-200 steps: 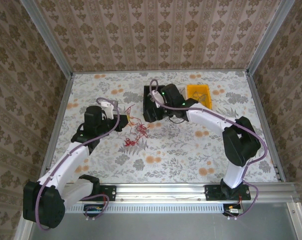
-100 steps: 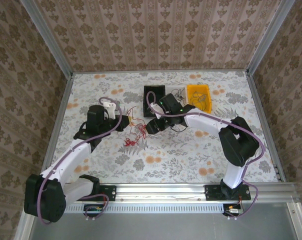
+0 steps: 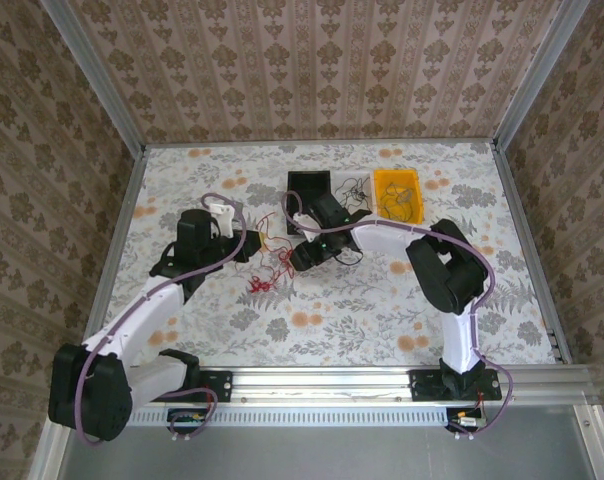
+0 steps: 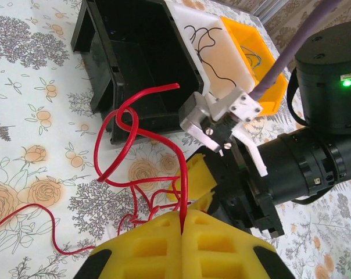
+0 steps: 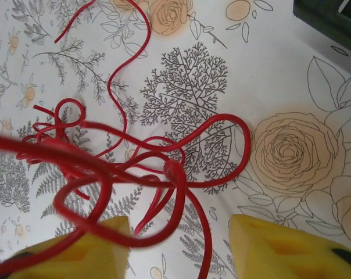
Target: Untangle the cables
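Observation:
The cables (image 3: 267, 265) are a tangle of thin red wires on the flowered tablecloth between the two arms. My left gripper (image 3: 244, 245) is shut on one red cable (image 4: 180, 192), which rises from between its yellow fingertips (image 4: 164, 238) and loops toward the black bin. My right gripper (image 3: 300, 258) hangs low over the tangle from the right. Its yellow fingers (image 5: 274, 247) stand apart, and several red strands (image 5: 164, 174) cross the gap between them without being pinched. In the left wrist view the right gripper's yellow fingers (image 4: 200, 181) sit just beyond the held cable.
A black bin (image 3: 308, 185) stands at the back centre. Beside it are a pale tray (image 3: 357, 190) holding thin black wires and an orange bin (image 3: 397, 190). Patterned walls and metal rails enclose the table.
The right arm has moved away from above the black bin and come down onto the red tangle, its jaws narrowing somewhat. The left gripper has stayed shut on its cable, barely moving.

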`<action>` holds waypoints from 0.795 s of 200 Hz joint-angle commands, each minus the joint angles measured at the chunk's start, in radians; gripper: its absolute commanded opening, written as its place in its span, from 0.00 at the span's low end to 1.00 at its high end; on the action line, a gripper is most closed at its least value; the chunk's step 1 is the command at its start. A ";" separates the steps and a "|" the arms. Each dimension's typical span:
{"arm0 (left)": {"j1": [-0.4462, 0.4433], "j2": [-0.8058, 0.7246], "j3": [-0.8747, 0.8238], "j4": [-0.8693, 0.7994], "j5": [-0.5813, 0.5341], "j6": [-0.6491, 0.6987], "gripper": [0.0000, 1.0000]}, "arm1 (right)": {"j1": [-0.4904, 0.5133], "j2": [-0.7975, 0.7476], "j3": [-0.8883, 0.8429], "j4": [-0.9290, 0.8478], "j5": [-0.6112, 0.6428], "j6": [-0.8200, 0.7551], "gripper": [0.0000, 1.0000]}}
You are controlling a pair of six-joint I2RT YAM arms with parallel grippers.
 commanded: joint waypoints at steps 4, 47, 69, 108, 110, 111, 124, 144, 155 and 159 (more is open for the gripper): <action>-0.006 0.013 0.027 0.038 0.010 -0.002 0.00 | 0.002 0.014 0.006 -0.002 0.001 0.002 0.36; -0.003 0.013 0.028 0.030 -0.025 0.003 0.00 | -0.009 -0.061 -0.069 0.023 0.064 0.006 0.02; 0.001 -0.009 0.019 0.003 -0.084 0.012 0.00 | -0.043 -0.140 -0.154 0.074 0.119 0.055 0.00; 0.017 -0.068 0.013 -0.150 -0.421 0.010 0.00 | -0.122 -0.270 -0.322 0.147 0.260 0.179 0.00; 0.019 -0.070 0.013 -0.159 -0.439 0.009 0.00 | -0.127 -0.276 -0.330 0.148 0.269 0.188 0.00; 0.020 -0.071 0.013 -0.163 -0.447 0.008 0.00 | -0.130 -0.279 -0.334 0.148 0.273 0.191 0.00; 0.034 -0.085 0.011 -0.211 -0.542 -0.001 0.00 | -0.167 -0.307 -0.378 0.152 0.320 0.244 0.00; 0.058 -0.101 0.013 -0.267 -0.634 -0.026 0.00 | -0.232 -0.345 -0.437 0.152 0.368 0.315 0.00; 0.068 -0.109 0.010 -0.277 -0.651 -0.036 0.00 | -0.265 -0.362 -0.460 0.147 0.387 0.338 0.00; 0.071 -0.110 0.009 -0.277 -0.652 -0.039 0.00 | -0.274 -0.367 -0.468 0.141 0.394 0.344 0.00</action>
